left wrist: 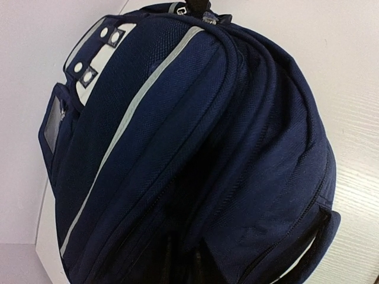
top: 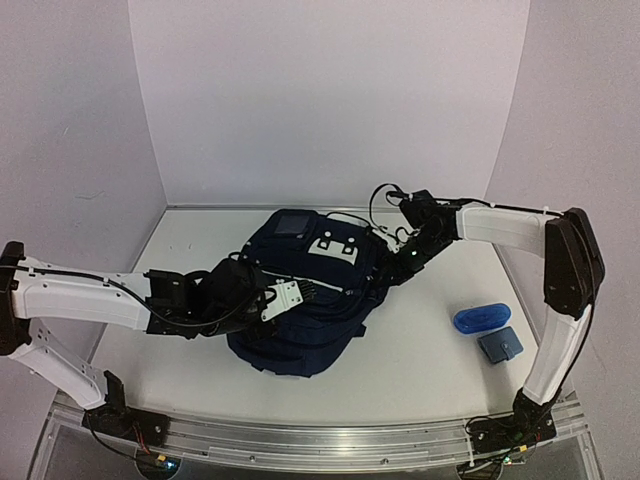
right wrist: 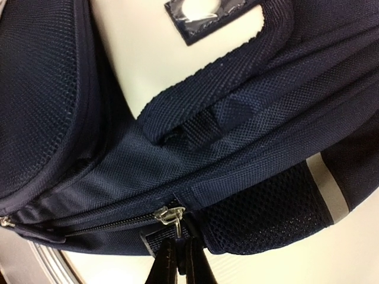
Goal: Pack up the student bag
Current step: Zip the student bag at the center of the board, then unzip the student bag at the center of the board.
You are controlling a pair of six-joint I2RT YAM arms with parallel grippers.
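the student bag point(top: 300, 325) is laid on the table point(top: 420, 355), its zipper pull point(right wrist: 170, 216) pinched by the clenched right gripper point(right wrist: 177, 263); the left gripper point(top: 275, 298) is nearly closed. the thin pull could be lost under a tug, or the bag dragged if unbraced.

White links point(top: 80, 297), black joints point(top: 570, 262), black right end effector point(right wrist: 177, 254) (thin black cables point(top: 376, 192)).

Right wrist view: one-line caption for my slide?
Right gripper pinching a silver zipper pull on the navy student bag.

student bag point(top: 300, 320) | navy, white stripes, white dotted patch | lying flat mid-table | main zip looks closed, partly hidden
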